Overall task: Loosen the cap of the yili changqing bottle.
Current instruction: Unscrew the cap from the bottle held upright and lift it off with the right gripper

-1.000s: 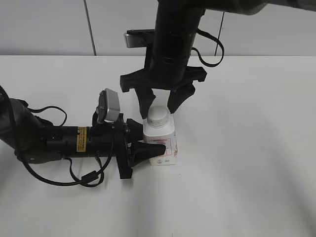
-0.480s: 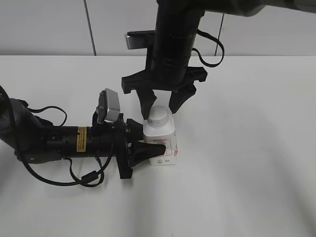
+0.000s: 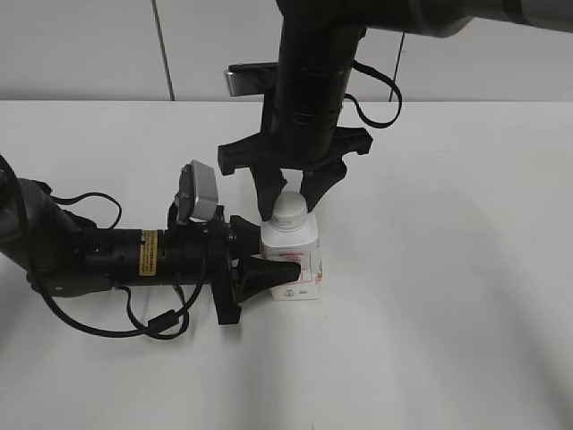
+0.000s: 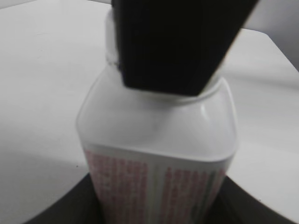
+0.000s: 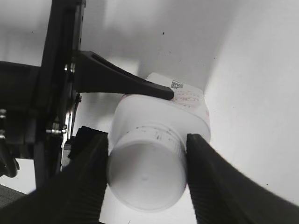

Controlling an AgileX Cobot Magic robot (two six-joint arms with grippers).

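The yili changqing bottle point(image 3: 292, 260) is stood upright on the white table point(image 3: 448, 296), long axis vertical, neck and cap point(image 3: 288, 210) pointed straight up. It is placed about midway across the table in the exterior view. The pink-red label point(image 4: 154, 186) is seen on the lower body in the left wrist view (print too blurred to read).

The left gripper point(image 3: 267, 255) is laid low along the table, reaching in from the left, and is clenched around the bottle's body at label height; one black finger point(image 5: 126, 81) is seen pressed along the bottle's side in the right wrist view, the other is hidden behind the bottle. The jaws are held about half apart by the bottle's width.

The right gripper point(image 3: 288, 199) is hung vertically over the bottle, fingers pointed down, one on each side of the cap. In the right wrist view both ribbed pads point(image 5: 88, 182) are seen right at the cap's rim, left and right (contact looks made, but a firm grip cannot be told). The cap's flat top is left uncovered between them, and the cap is seated on the neck.
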